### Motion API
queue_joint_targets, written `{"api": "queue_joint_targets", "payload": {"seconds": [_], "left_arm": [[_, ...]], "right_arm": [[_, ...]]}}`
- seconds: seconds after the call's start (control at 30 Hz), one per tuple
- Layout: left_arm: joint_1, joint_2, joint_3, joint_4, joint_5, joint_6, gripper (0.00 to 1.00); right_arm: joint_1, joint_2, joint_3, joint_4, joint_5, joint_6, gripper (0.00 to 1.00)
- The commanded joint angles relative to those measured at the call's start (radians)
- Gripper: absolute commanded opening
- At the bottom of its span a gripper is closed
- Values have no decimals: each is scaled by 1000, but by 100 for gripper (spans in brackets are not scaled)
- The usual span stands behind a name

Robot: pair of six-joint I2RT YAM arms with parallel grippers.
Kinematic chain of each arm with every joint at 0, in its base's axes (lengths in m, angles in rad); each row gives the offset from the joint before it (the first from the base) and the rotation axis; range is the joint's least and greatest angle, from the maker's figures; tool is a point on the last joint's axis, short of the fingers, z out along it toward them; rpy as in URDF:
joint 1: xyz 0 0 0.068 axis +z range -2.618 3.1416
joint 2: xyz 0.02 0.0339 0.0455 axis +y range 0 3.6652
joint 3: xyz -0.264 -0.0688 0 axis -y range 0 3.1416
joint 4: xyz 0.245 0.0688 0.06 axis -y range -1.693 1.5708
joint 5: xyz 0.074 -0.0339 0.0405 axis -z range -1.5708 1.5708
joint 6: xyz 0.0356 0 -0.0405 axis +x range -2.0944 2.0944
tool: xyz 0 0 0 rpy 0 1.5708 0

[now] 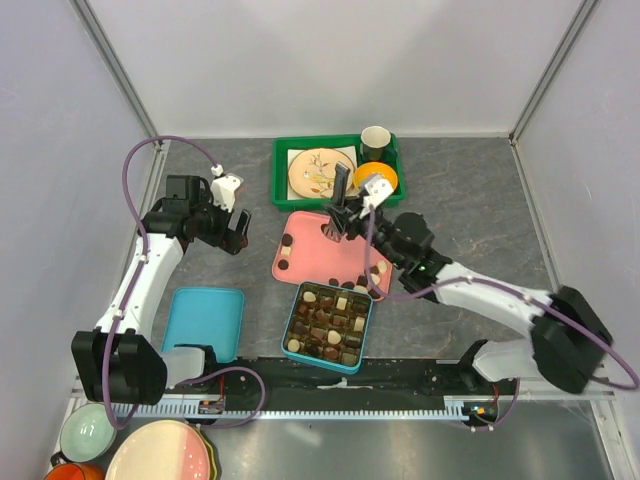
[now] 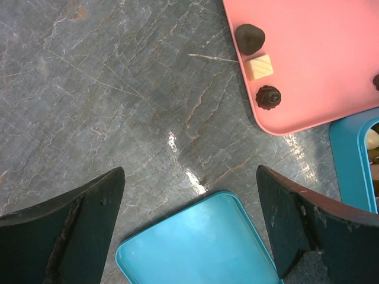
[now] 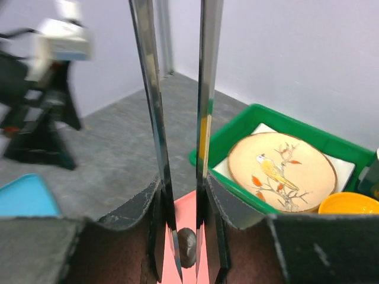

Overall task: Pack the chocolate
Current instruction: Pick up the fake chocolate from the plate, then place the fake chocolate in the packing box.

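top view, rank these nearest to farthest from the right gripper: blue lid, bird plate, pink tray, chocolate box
1. pink tray, directly under the right gripper
2. bird plate, just behind, in the green crate
3. chocolate box, toward the arm bases
4. blue lid, farthest, front left

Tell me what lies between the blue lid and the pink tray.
Nothing: only bare grey tabletop separates the blue lid from the pink tray, as the left wrist view shows.
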Motion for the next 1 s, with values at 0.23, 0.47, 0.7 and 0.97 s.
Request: {"api": "queue_joint_targets", "payload": {"seconds": [0.23,0.47,0.7,0.97], "left_arm": [[7,-19,-3,-4,23,23,99],[7,-7,-1,-4,28,19,99],[7,-13,0,-9,25,19,99],[7,-13,0,-11,25,17,99]], "right_arm": [[119,-510,-84,-680,-282,80,29],[208,-573,-86,-825,-308,120,30],[282,-556,-106,-813,-313,162,30],[353,-519,-129,-750,-294,202,34]]}}
